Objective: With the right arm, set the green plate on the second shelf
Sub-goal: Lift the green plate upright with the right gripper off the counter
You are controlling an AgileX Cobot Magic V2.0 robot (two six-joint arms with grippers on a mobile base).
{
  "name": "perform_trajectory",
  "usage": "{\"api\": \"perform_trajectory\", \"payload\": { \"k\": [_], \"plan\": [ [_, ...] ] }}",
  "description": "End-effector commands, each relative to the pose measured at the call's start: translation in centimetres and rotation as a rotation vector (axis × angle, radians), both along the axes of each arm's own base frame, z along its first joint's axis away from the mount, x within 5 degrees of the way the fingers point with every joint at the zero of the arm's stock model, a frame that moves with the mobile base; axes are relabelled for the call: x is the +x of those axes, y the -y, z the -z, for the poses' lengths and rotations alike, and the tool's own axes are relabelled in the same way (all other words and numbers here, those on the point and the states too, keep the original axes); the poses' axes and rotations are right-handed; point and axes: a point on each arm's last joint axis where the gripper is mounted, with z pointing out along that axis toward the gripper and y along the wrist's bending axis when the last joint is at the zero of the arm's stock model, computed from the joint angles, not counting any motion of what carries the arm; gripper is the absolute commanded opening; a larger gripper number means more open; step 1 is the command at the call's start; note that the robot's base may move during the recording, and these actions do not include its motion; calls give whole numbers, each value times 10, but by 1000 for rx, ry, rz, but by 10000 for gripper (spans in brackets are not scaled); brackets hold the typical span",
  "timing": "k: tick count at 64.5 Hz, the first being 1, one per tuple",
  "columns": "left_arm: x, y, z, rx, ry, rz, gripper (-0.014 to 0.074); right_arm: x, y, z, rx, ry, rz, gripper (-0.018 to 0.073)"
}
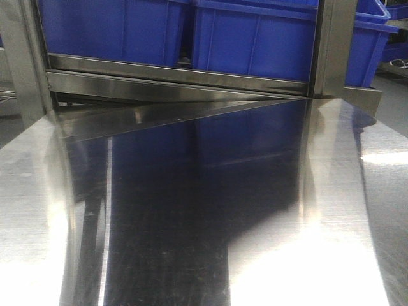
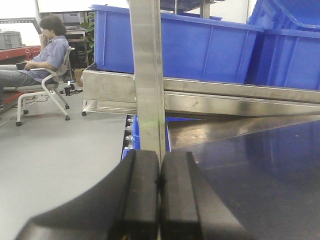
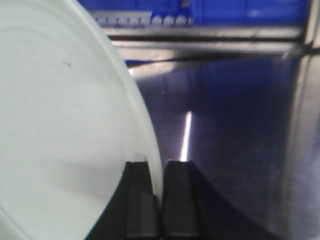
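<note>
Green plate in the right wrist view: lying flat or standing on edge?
On edge: the green plate shows its face sideways, rim clamped in the right pincer.

Broad mirror-like steel tabletop (image 1: pixel 191 242), blue reflections across it.

1. The green plate (image 3: pixel 60 125) is round, shallow and matte, a pale sage colour, with faint concentric rings and one tiny dark speck on its face.
2. It stands on edge, its rim pinched between the two fingers of the right end effector (image 3: pixel 160 172), and it spreads up and to the left from there.
3. The second shelf (image 3: pixel 210 47) shows as a brushed-steel rail running crosswise, ahead of and above the end effector. The plate is not on it.
</note>
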Motion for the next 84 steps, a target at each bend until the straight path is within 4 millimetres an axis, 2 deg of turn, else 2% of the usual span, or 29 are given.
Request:
{"api": "perform_trajectory", "payload": {
  "k": [1, 14, 23, 28, 47, 58, 66, 76, 84],
  "plan": [
    [-1, 0, 4, -14, 76, 3, 130, -28, 14, -20, -48, 169, 44, 56],
    [-1, 0, 4, -14, 76, 3, 130, -94, 44, -20, -173, 291, 136, 56],
    [-1, 0, 4, -14, 76, 3, 130, -116, 57, -19, -216, 392, 204, 56],
    [-1, 0, 4, -14, 76, 3, 130, -114, 60, -15, -252, 421, 236, 56],
    [-1, 0, 4, -14, 76, 3, 130, -80, 51, 9, -299, 549, 245, 56],
    [-1, 0, 4, -14, 76, 3, 130, -59, 40, 40, -236, 665, 217, 56],
    [-1, 0, 4, -14, 76, 3, 130, -62, 39, 67, -120, 771, 257, 56],
    [-1, 0, 4, -14, 76, 3, 130, -78, 43, 94, -78, 916, 307, 56],
    [-1, 0, 4, -14, 76, 3, 130, -79, 43, 119, -83, 910, 310, 56]
  ]
}}
